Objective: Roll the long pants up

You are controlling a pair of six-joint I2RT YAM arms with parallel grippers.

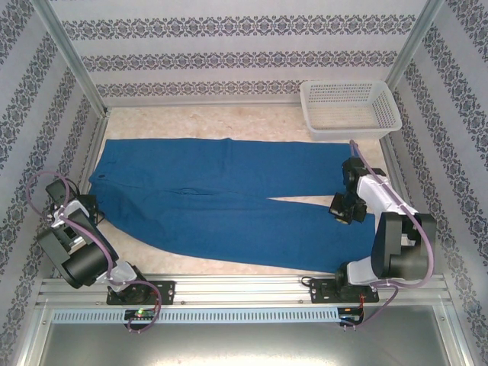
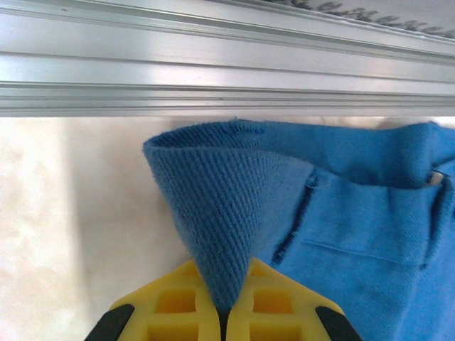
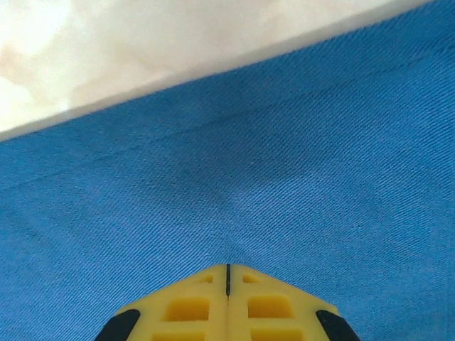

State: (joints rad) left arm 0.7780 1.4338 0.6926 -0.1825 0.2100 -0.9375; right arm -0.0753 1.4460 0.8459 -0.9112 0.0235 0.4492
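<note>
Left gripper (image 2: 225,295) is clamped on the long pants (image 2: 370,213). The yellow fingers (image 2: 174,302) have a corner of the waistband pinched between them, and the cloth stands up out of the jaws in a pointy little tent. Right next to that there's a pocket seam, then bare table (image 2: 71,213) off to the side and an aluminium rail (image 2: 213,71) running across behind it all.

Right gripper (image 3: 227,273) is closed too, tips pressed flat together with just a hairline between them, down on the blue fabric. There's no fold poking up there, so I honestly can't tell if it's got any cloth nipped or is just resting on top.

From the top camera, the pants are laid out flat across the table. The waist is at the left by the left arm, and both legs run to the right with a thin V gap between them. The right gripper sits over the near leg, up by the wide end of that gap. A white mesh basket (image 1: 351,110) is in the far right corner, just beyond the far leg.
</note>
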